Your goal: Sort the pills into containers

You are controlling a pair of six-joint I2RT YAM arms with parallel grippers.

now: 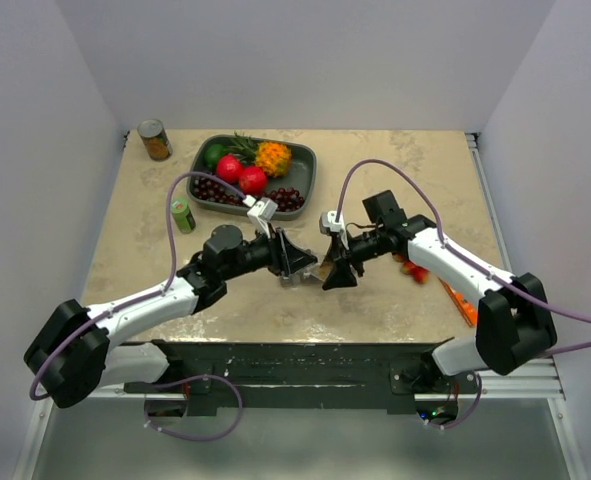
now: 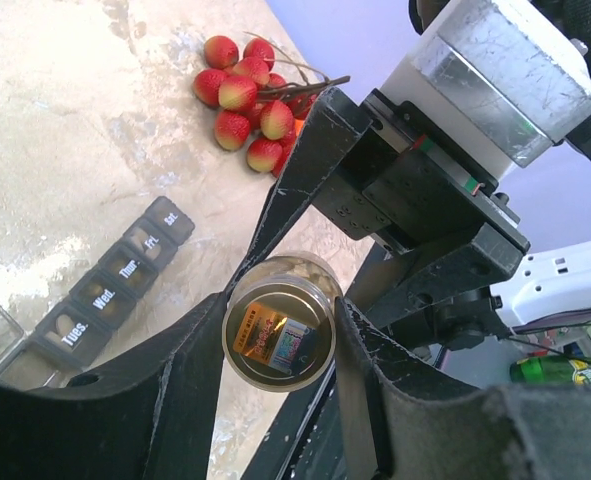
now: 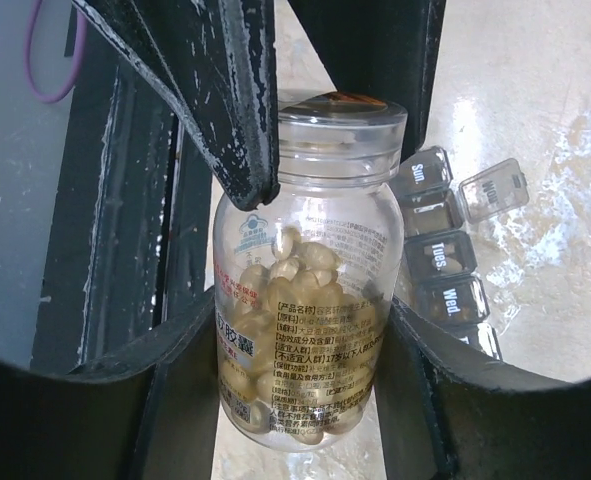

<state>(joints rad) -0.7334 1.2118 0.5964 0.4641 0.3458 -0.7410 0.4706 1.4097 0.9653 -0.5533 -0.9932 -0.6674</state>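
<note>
Arms angled inward; left end effector (image 1: 294,260) grips bottle (image 3: 305,330) cap, right end effector (image 1: 338,270) body.

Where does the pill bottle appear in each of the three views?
Top external: hidden where the left gripper and right gripper meet, mid-picture.
Left wrist: pill bottle low centre, seen end-on.
Right wrist: pill bottle centre, cap at top.
Shared landmark: the containers with day labels, in both wrist views.

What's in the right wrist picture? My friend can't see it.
A clear pill bottle of pale capsules is held by the right claw. The left claw grips its lid; a grey day-labelled pill box lies beside it.
</note>
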